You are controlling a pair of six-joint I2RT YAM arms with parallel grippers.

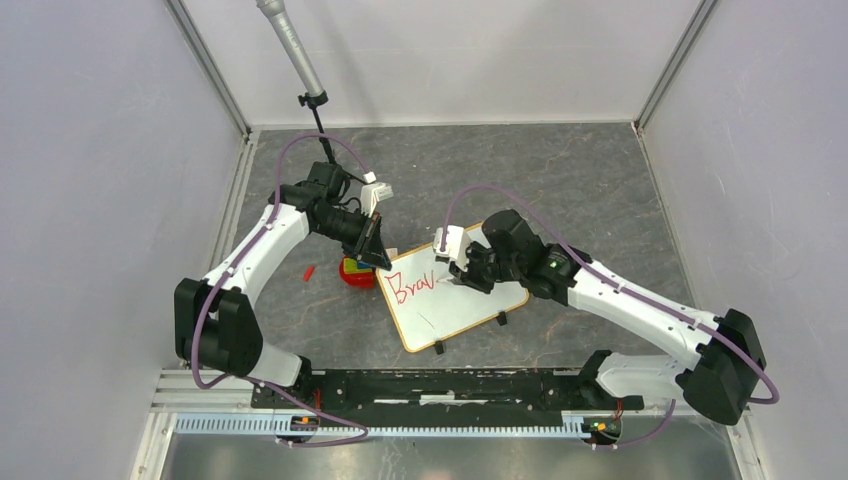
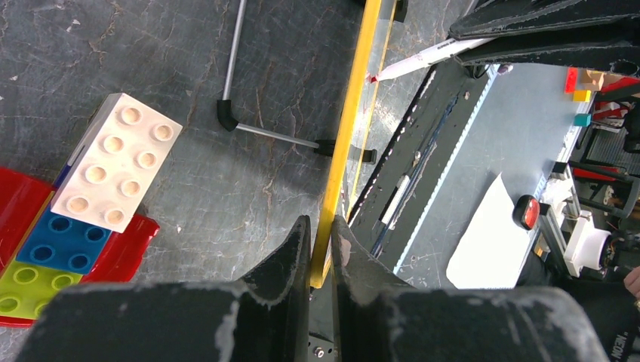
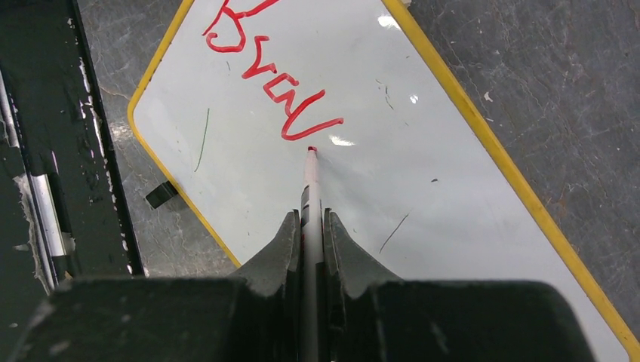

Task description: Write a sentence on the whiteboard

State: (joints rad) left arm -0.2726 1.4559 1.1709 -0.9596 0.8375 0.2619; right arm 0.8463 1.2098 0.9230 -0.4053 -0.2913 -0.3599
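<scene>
The whiteboard (image 1: pixel 455 305) stands tilted on the dark table with its yellow-orange frame. Red lettering (image 1: pixel 412 285) on it reads "Brav"; it also shows in the right wrist view (image 3: pixel 264 68). My left gripper (image 1: pixel 376 256) is shut on the board's far-left frame edge (image 2: pixel 343 136), seen edge-on between its fingers in the left wrist view. My right gripper (image 1: pixel 466 275) is shut on a white marker pen (image 3: pixel 310 196), its red tip on the board just after the "v". The board (image 3: pixel 392 188) fills most of the right wrist view.
A red dish (image 1: pixel 352 274) with stacked toy bricks (image 2: pixel 113 170) sits left of the board, beside my left gripper. A small red cap (image 1: pixel 309 271) lies further left. A microphone stand (image 1: pixel 300 60) rises at the back. The black rail (image 1: pixel 450 385) runs along the near edge.
</scene>
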